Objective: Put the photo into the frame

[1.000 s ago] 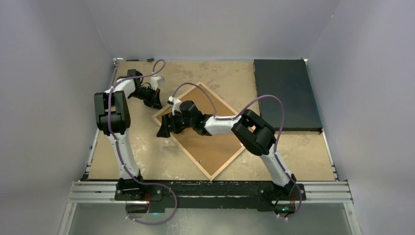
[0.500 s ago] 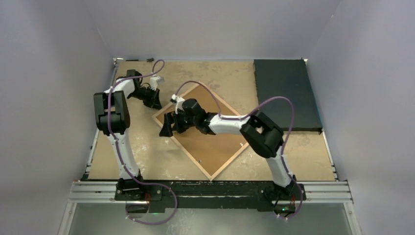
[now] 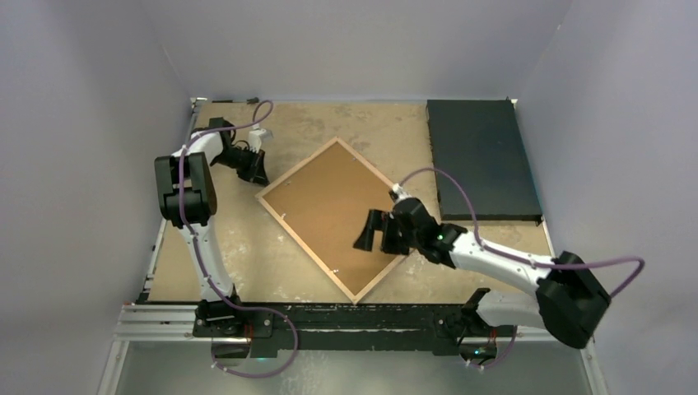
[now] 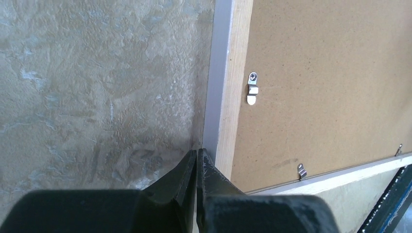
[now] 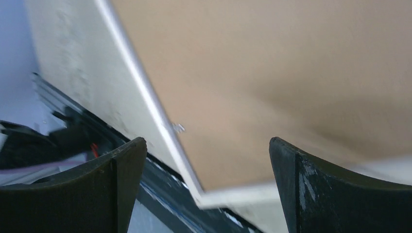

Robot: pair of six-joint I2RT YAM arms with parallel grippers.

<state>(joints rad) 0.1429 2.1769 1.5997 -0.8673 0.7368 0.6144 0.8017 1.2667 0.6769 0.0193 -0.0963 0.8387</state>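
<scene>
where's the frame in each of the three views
top external: frame lies as a diamond in the centre, back up.
left wrist: its wood edge runs top to bottom, centre.
right wrist: its blurred corner, bottom centre.
shared landmark: brown backing board inside it.

A mottled tan tabletop (image 3: 247, 247) is enclosed on three sides by plain pale-lilac walls (image 3: 354, 49). A black mat (image 3: 481, 156) is laid beyond the right gripper (image 3: 372, 237), toward the far wall. Soft, even light is cast throughout.
</scene>
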